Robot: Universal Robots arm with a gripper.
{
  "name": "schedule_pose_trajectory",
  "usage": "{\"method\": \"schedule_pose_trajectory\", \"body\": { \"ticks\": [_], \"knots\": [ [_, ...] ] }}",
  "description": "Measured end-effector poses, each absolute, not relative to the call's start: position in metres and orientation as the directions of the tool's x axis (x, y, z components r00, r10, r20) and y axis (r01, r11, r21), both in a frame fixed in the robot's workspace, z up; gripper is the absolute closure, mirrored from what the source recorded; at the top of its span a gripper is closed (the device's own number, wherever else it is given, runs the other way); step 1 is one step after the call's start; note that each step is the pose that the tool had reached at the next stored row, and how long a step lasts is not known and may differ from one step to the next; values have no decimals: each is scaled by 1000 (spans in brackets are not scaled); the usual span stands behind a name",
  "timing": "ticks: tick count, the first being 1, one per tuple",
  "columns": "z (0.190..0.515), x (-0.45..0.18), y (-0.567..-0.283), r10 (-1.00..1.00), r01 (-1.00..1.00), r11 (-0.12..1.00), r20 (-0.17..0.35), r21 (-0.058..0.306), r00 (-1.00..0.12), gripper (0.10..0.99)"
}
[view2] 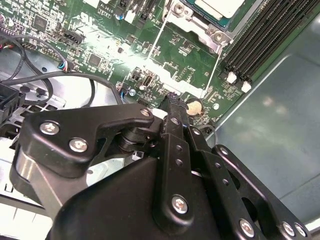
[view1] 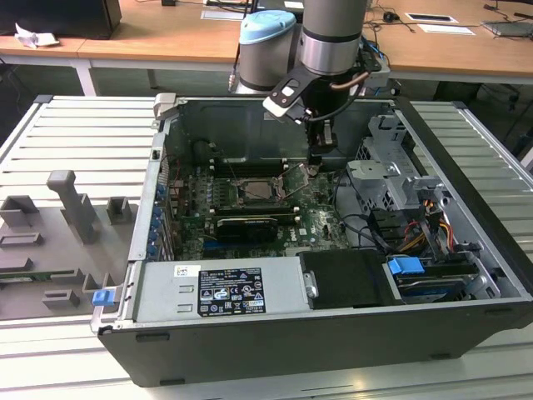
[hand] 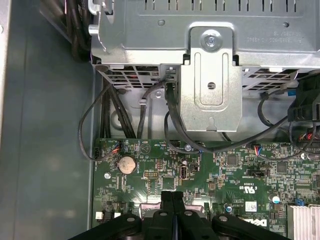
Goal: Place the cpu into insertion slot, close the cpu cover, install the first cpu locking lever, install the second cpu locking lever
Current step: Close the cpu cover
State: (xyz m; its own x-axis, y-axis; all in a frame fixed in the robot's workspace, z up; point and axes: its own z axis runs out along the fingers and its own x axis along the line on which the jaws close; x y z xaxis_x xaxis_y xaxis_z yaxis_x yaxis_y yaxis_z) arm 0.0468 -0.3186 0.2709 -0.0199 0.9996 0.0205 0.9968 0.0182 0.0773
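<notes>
helpfully, second wrist view shows the cpu — first wrist view, metal cage; jaws pressed together.

Bright, even room light fills the exterior view. In the second wrist view glare whitens the circuit board, and screws glint on the dark claw.

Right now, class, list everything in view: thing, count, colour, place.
computer case: one, black, open on the table
circuit board: one, green, inside the case
cpu: one, pale silver, on the board
cpu cover: one, silver, open beside the cpu
memory slots: several, black, beside the cpu
coin cell: one, silver, on the board
fixtures: several, grey, exterior view's left
arm: one, grey and blue, reaching into the case
claw: one, black, shut, over the board
</notes>
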Motion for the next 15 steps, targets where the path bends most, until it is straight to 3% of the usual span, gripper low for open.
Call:
{"method": "schedule_pose_trajectory", "body": {
  "ticks": [15],
  "knots": [
    [258, 56, -319, 1000, 997, 18, 20, 74, -20, 980]
  ]
}}
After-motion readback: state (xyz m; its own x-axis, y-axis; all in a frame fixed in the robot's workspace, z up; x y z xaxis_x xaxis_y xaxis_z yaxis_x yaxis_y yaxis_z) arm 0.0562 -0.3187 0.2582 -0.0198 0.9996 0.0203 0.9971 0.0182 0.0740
